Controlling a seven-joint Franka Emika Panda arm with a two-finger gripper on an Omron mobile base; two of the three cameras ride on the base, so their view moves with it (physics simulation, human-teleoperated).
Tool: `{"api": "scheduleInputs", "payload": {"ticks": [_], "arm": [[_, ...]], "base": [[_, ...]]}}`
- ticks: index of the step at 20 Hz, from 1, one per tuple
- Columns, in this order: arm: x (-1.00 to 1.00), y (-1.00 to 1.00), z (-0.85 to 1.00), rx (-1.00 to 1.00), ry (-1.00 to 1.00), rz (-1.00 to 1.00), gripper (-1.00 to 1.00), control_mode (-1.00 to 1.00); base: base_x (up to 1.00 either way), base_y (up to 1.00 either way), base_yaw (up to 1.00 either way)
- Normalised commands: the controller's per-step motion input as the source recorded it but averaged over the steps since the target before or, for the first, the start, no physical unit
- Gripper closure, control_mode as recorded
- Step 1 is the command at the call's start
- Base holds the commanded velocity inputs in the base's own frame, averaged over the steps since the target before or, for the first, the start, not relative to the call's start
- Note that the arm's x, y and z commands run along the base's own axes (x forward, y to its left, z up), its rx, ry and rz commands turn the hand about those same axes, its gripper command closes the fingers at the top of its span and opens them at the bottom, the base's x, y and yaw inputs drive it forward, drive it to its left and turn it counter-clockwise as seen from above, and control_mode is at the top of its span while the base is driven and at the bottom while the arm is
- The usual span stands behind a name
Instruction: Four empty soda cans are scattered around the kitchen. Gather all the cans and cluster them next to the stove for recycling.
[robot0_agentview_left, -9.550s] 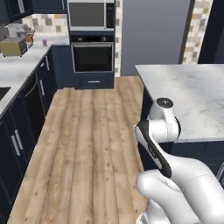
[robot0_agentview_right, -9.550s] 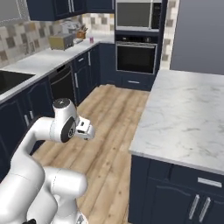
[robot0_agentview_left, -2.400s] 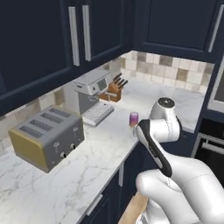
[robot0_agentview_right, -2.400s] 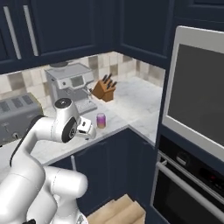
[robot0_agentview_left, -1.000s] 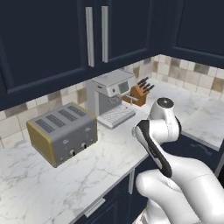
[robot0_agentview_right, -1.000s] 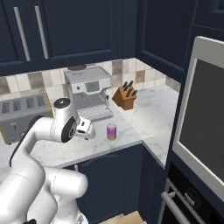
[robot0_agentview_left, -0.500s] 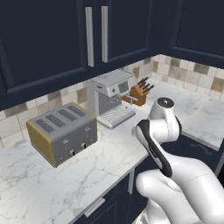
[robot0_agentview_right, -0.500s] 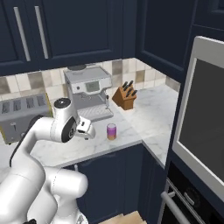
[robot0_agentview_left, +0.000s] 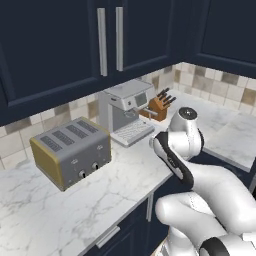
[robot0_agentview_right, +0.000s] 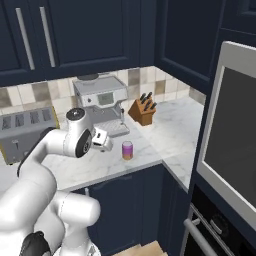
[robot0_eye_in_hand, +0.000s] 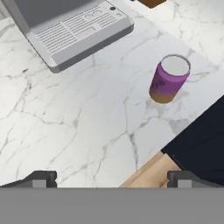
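You see the purple-pink soda can with an orange lower band (robot0_eye_in_hand: 169, 79) standing upright on the white marble tabletop (robot0_eye_in_hand: 78, 122), near its front edge, a little apart from the silver coffee machine (robot0_agentview_right: 99, 106). The pincer (robot0_eye_in_hand: 112, 178) hangs above the tabletop with its jaws wide apart, holding nothing. A wooden knife block (robot0_agentview_right: 142, 112) stands beyond the can, and a grey four-slot toaster (robot0_agentview_left: 70, 152) stands further along.
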Motion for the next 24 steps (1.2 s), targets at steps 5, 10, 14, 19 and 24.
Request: {"api": "scheduleInputs", "payload": {"ticks": [5,10,14,19,24], "arm": [[0.35,-0.14,0.23,-0.08,0.07,-0.03,-1.00,-1.00],[0.13,-0.24,0.21,-0.06,0.02,0.00,-1.00,-1.00],[0.00,-0.31,0.06,-0.02,0.00,0.00,-1.00,-1.00],[0.06,-0.37,-0.01,0.00,0.00,0.00,-1.00,-1.00],[0.22,-0.27,-0.10,0.00,0.01,0.00,-1.00,-1.00]], "base": [[0.00,0.00,0.00],[0.00,0.00,0.00],[0.00,0.00,0.00],[0.00,0.00,0.00],[0.00,0.00,0.00]]}}
